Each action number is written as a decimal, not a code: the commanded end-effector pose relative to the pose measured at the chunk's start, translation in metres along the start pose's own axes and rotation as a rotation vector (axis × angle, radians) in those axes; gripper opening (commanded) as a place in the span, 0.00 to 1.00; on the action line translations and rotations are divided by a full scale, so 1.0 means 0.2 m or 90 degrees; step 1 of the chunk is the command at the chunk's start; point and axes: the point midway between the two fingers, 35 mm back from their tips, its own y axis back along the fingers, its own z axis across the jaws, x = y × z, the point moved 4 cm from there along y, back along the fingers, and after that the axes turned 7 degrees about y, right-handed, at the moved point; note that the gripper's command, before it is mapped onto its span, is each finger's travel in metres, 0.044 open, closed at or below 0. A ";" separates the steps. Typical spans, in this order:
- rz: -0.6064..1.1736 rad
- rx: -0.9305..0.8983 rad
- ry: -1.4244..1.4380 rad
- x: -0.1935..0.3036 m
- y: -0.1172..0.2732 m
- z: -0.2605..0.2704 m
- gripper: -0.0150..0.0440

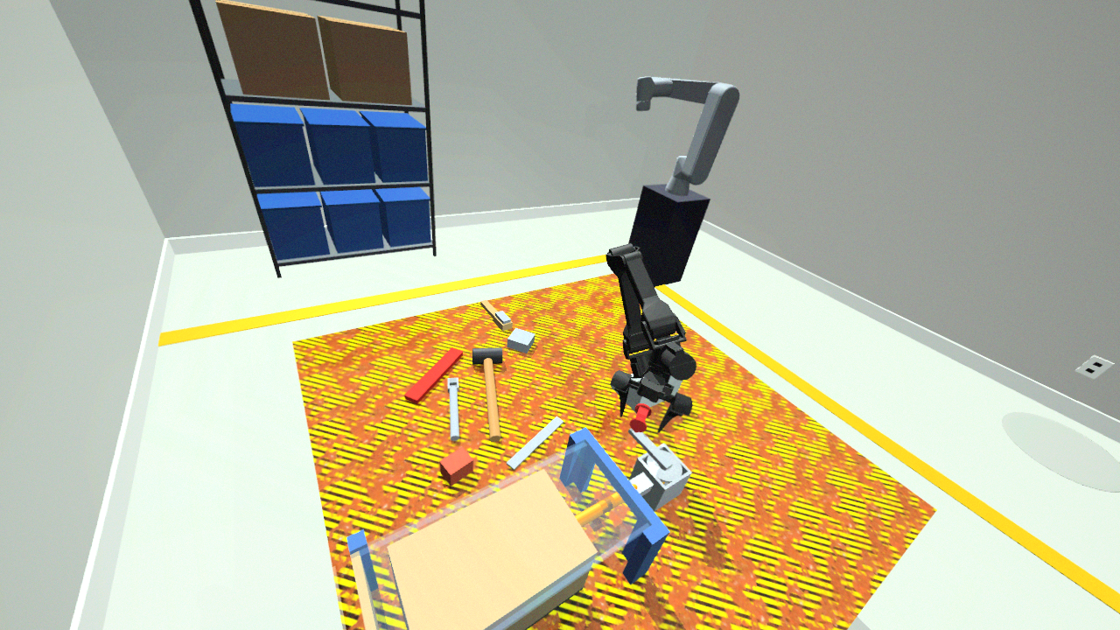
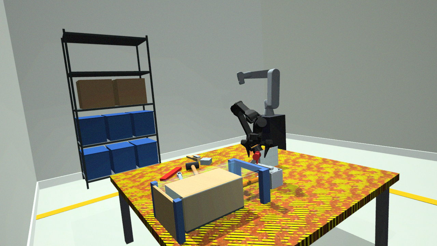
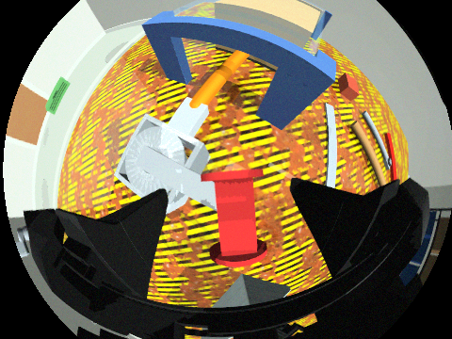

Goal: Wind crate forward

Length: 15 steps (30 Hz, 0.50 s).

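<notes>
The tan crate sits flat in the clear-panelled cubby, its front short of the blue frame. An orange strap runs from it to the grey winch. The winch handle's arm lies across the winch top, with its red grip upright at the outer end. My gripper is open, fingers spread either side of the grip. The key is hidden.
A grey angled plate stands behind the grip. A flat bar, red block, wrench, mallet, red bar, grey block and brush lie on the other side of the bench.
</notes>
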 end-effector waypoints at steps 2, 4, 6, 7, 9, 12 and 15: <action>0.002 0.003 0.003 0.03 -0.04 0.00 1.00; 0.002 0.003 0.003 0.04 -0.06 0.00 1.00; 0.002 0.003 0.003 0.04 -0.06 0.00 1.00; 0.002 0.003 0.003 0.04 -0.06 0.00 1.00; 0.001 0.000 0.000 0.03 -0.04 0.00 0.91; 0.001 0.000 0.000 0.03 -0.04 0.00 0.78; 0.001 0.000 0.000 0.03 -0.04 0.00 0.64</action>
